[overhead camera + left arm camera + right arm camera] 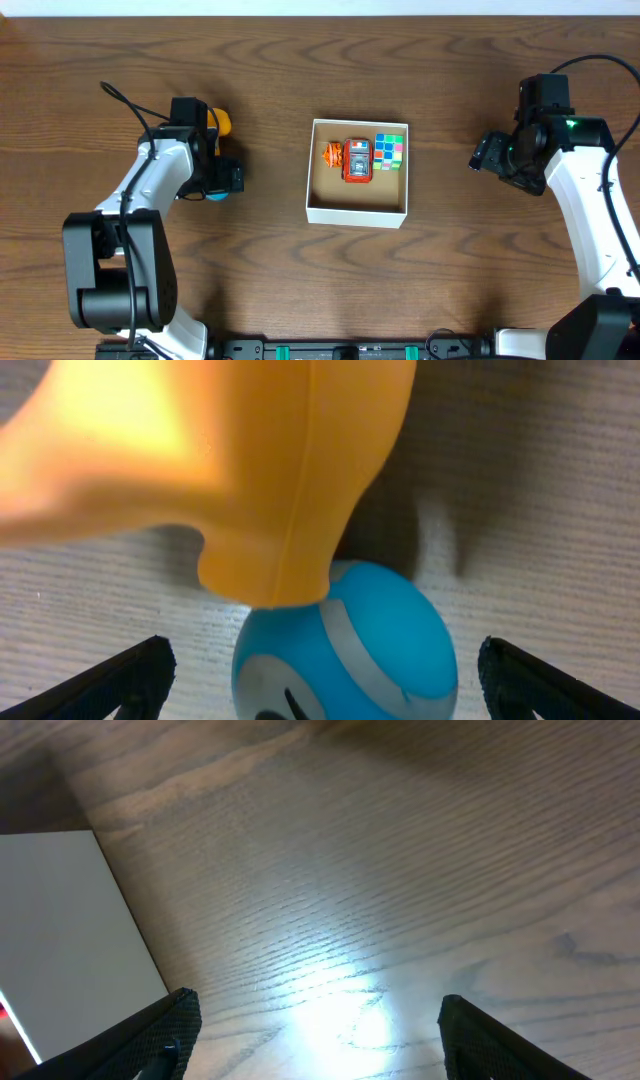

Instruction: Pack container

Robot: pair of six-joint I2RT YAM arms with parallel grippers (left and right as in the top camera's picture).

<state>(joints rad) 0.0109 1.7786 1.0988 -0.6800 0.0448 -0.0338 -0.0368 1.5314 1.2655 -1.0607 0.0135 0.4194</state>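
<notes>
Container [356, 213]: table centre, between arms. Holds orange figure [333, 154], red toy [357, 160] and colour cube [390, 151] along far wall.
Left gripper [325, 675]: fingers spread wide, blue ball [385, 645] between them, clear of both.
Right gripper [318, 1012]: spread, empty, over bare wood beside container.
Risk: orange toy [270, 470] crowds ball; closing may pinch both or squirt ball away.
Legible writing: none.

The left arm [150, 185] and right arm [585, 195] have white links, black joints and black cables [125, 105]. A green light [571, 125] glows on the right. The left end effector [322, 665] and right end effector [320, 1020] have black wedge fingers [150, 1035].
</notes>
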